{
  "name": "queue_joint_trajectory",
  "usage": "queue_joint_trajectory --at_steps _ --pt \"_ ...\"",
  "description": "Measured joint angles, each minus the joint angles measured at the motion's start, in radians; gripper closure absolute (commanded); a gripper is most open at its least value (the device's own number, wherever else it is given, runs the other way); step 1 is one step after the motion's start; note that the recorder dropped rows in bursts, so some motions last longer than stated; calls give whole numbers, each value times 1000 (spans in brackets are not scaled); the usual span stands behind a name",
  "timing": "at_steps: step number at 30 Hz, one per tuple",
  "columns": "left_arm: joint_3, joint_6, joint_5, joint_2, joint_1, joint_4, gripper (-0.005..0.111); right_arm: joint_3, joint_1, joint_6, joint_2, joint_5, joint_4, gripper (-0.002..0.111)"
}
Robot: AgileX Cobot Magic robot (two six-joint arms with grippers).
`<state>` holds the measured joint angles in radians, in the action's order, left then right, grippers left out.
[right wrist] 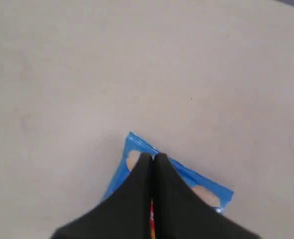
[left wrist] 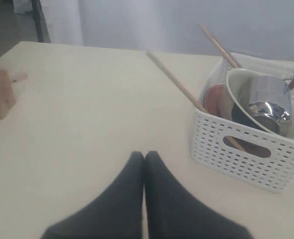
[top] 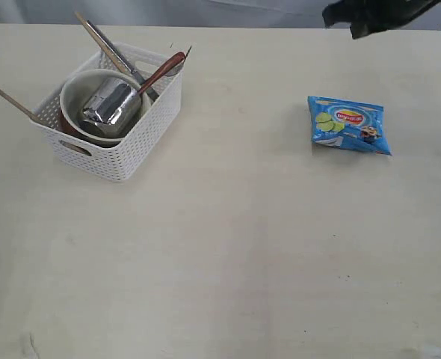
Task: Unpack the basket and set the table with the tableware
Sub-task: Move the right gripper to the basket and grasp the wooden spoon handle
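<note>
Pale grained desk (top: 220, 262) bears a white perforated basket (top: 123, 161), left, holding a round cream bowl (top: 75, 90) and steel cup (top: 112, 108); we see a blue packet (top: 349, 125) right. Tips together, the left end effector (left wrist: 144, 155) sits beside the basket, the right end effector (right wrist: 153, 157) over the packet.

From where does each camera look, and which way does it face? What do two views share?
Exterior view: high above the table, looking down at the basket and snack packet; a dark piece of the right arm shows at the top edge.
Left wrist view: low over the table, facing the basket; the shut left gripper shows.
Right wrist view: above the snack packet, looking down; the shut right gripper shows.
Shared: exterior and left wrist views both show the basket.
</note>
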<state>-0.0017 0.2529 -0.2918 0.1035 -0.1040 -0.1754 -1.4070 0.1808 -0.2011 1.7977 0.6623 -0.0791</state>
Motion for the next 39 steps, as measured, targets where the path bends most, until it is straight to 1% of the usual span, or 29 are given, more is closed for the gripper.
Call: queue_joint_trajectory --at_steps 4,6,10,14,18,23,24,25,27,30,31,32,39 --pt "0 0 0 0 0 0 107 -26 26 -33 -39 0 -122 109" --pt "0 0 0 0 0 0 107 -38 57 -49 -43 0 -175 109" --pt "0 0 0 0 0 0 107 -40 149 -62 -44 -28 -241 109" --pt "0 0 0 0 0 0 107 -40 250 -64 -30 -93 -328 108" --pt "0 0 0 0 0 0 107 -42 329 -64 11 -186 -420 108" --pt "0 0 0 0 0 0 107 -42 394 -64 64 -284 -453 108" --pt "0 0 0 0 0 0 107 -42 401 -64 76 -298 -458 105" --pt "0 0 0 0 0 0 107 -42 407 -60 87 -311 -467 100" --pt "0 0 0 0 0 0 107 -42 411 -58 108 -326 -504 87" --pt "0 0 0 0 0 0 107 -42 412 -56 132 -346 -573 60" --pt "0 0 0 0 0 0 107 -42 412 -56 137 -350 -591 53" --pt "0 0 0 0 0 0 107 -42 412 -56 143 -355 -614 49" --pt "0 0 0 0 0 0 107 -42 421 -51 184 -411 -829 48"
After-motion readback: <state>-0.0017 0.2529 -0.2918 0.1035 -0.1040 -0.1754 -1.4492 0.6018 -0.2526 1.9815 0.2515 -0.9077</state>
